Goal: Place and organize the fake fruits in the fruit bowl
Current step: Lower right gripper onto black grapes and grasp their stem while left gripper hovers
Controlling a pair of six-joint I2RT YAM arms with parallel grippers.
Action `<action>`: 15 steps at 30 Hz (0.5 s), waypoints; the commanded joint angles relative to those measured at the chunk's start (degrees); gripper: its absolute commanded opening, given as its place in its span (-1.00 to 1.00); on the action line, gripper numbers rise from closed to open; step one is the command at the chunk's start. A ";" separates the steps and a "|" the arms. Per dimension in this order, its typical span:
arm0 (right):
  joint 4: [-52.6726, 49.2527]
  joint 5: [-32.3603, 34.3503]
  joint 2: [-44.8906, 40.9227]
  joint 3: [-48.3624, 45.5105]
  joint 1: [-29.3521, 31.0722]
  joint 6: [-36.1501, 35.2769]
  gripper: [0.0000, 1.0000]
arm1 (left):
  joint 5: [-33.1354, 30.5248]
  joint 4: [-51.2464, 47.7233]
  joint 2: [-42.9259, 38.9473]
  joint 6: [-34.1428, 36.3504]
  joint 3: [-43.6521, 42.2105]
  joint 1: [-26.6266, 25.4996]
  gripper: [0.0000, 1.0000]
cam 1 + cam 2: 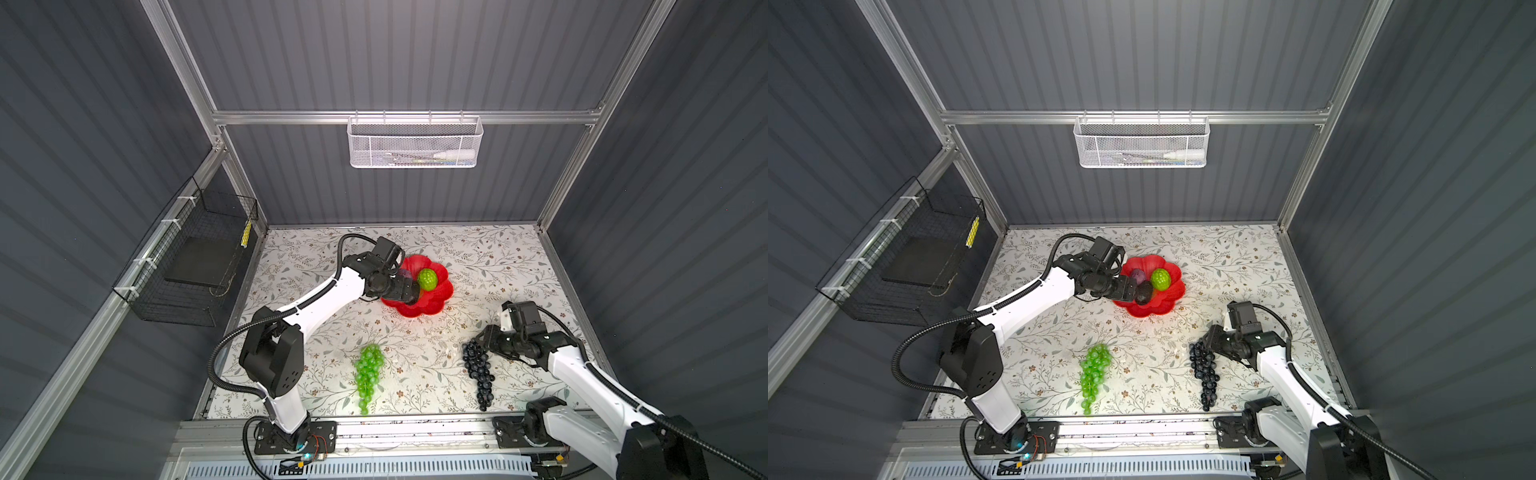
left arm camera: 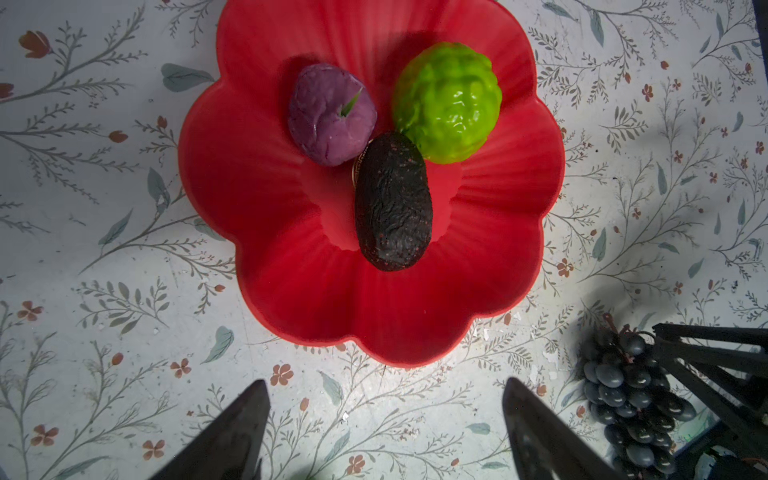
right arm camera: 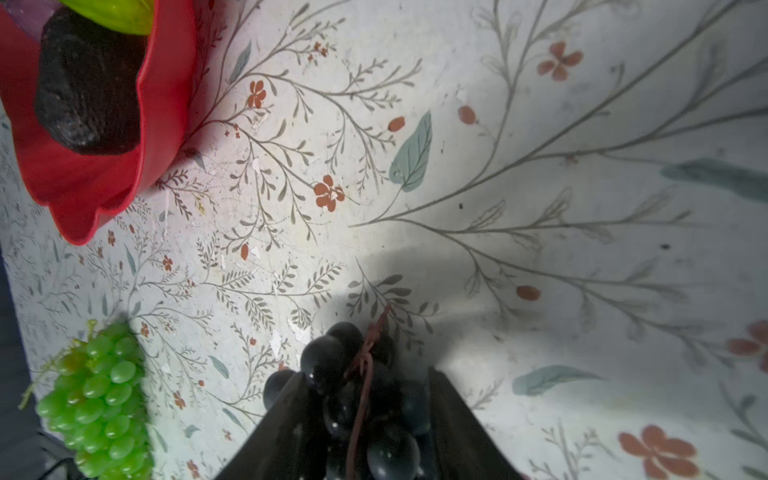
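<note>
The red flower-shaped fruit bowl [image 1: 438, 301] [image 2: 249, 208] holds a small purple ball [image 2: 330, 114], a bumpy lime-green fruit [image 2: 449, 102] [image 1: 428, 279] and a rough black oval [image 2: 392, 203] [image 1: 1144, 293]. My left gripper [image 2: 385, 382] [image 1: 414, 293] hovers open and empty over the bowl's near-left side. The green grape bunch [image 1: 368, 374] [image 3: 99, 403] lies on the table in front. The dark grape bunch [image 1: 478, 370] [image 3: 345, 370] lies at the right, and my right gripper [image 3: 368, 399] [image 1: 478, 340] is closing on its stem end, low at the table.
A white mesh basket [image 1: 413, 143] hangs on the back rail. A black wire basket [image 1: 195, 266] is fixed to the left wall. The floral table cover [image 1: 498, 266] is bounded by metal frame rails on all sides.
</note>
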 commanded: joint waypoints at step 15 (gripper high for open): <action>5.05 -1.43 2.25 0.13 -0.27 -0.35 -0.93 | -0.96 1.30 -1.91 -1.86 -1.88 0.38 0.76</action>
